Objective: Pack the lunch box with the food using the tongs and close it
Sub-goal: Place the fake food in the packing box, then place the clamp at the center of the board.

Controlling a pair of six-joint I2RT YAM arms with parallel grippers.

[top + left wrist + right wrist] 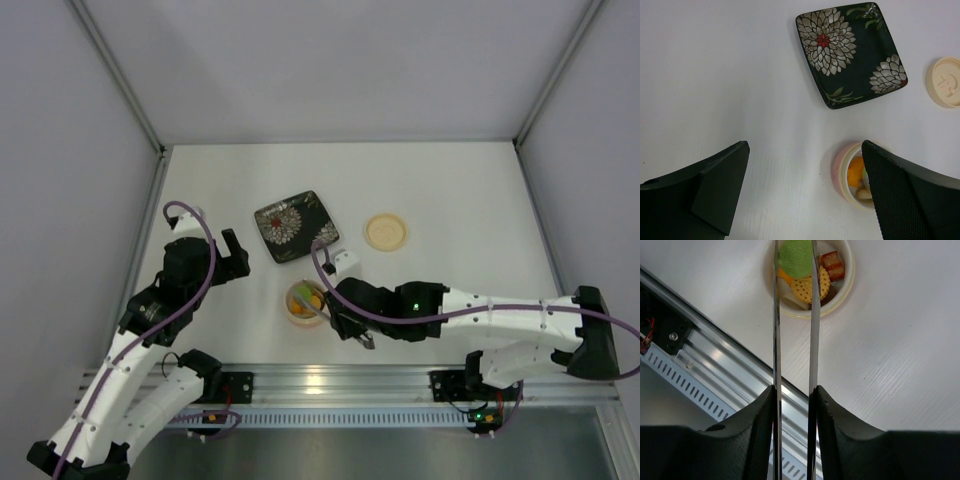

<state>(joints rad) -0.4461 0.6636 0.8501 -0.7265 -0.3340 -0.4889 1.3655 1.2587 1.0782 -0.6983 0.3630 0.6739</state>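
Two hands, and they look nothing alike right now. The right hand (794,392) is squeezed in on the tongs (776,340), with one black, grainy-textured finger pressing each thin silvery arm from the outside. That leaves the arms running almost parallel with a narrow gap between them. The tong tips reach over the lunch box (849,287), and a green ridged disc (796,257) sits right between them, touching both arms as far as I can tell. I can't tell whether it's lifted or resting on the pile.

The left hand (805,145) is spread as wide as it goes, with nothing in it. It hangs over bare counter (740,75), and the lunch box peeks out beside its right finger.

The lunch box is a small round tub with a pink outside and a pale cream inside. It sits open on the counter near the front rail (715,355), just in front of the plate (850,52). Besides the green disc, it holds a dotted yellow cracker-like round (807,290), a red-brown chunk (832,265), something orange (784,277) and a white bit (790,300).

The lid (946,81) is a cream disc lying flat, off to the right of the plate and well apart from the box. Its pink mark is too small to read. The plate is a glossy black square with white chrysanthemum-style flowers, one of which has a red centre.
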